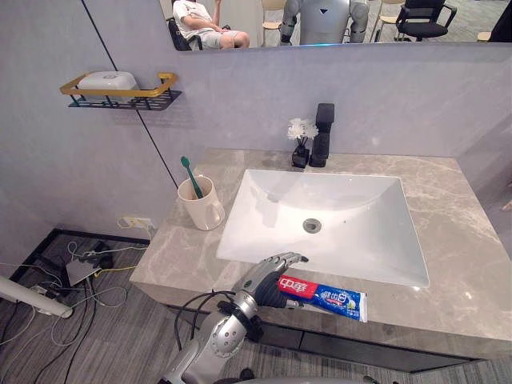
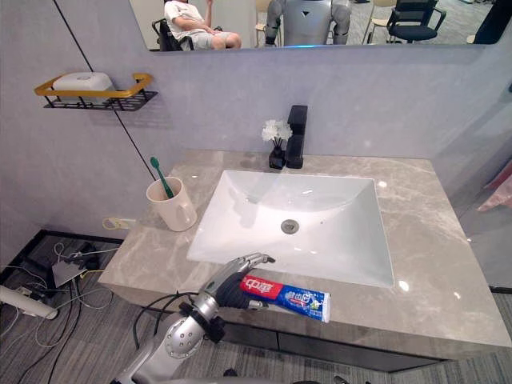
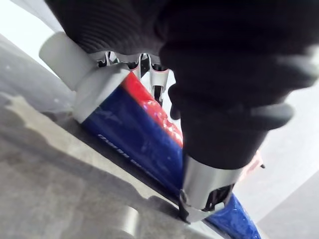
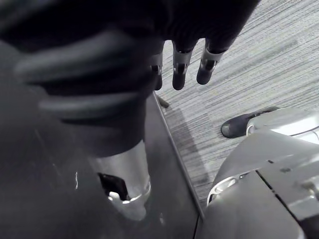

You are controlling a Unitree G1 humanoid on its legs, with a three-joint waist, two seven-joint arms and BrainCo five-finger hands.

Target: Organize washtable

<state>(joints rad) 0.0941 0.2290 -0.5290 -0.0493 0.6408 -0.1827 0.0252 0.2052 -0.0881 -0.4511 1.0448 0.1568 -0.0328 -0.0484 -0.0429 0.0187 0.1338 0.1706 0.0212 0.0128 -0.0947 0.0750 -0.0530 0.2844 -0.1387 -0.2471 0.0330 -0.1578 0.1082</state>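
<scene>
The toothpaste tube (image 1: 332, 298) lies flat on the front rim of the grey marbled counter (image 1: 456, 240), just in front of the white sink basin (image 1: 320, 216), with its red cap end toward the robot's left and its blue crimped end toward the right. The left hand (image 1: 272, 276) reaches up from below the counter edge and arches over the cap end. In the left wrist view its thumb (image 3: 209, 194) comes down to the counter on one side of the tube and its fingers curl down on the other, so the tube lies between them, not yet pinched, while it rests on the stone; the white cap (image 3: 65, 59) sticks out past the hand. The right hand (image 4: 179, 69) hangs low beside a dark panel above the striped grey floor (image 4: 259, 64), its fingers straight, slightly apart and holding nothing. On the counter's left side stands a cream cup (image 1: 204, 210) with a green toothbrush (image 1: 190, 176) leaning in it, well apart from the tube. Behind the basin stand a black faucet (image 1: 322, 134) and, just beside it, a small black vase of white flowers (image 1: 302, 140). A wall shelf (image 1: 120, 98) with a gold rail carries a white soap dish (image 1: 108, 80).
</scene>
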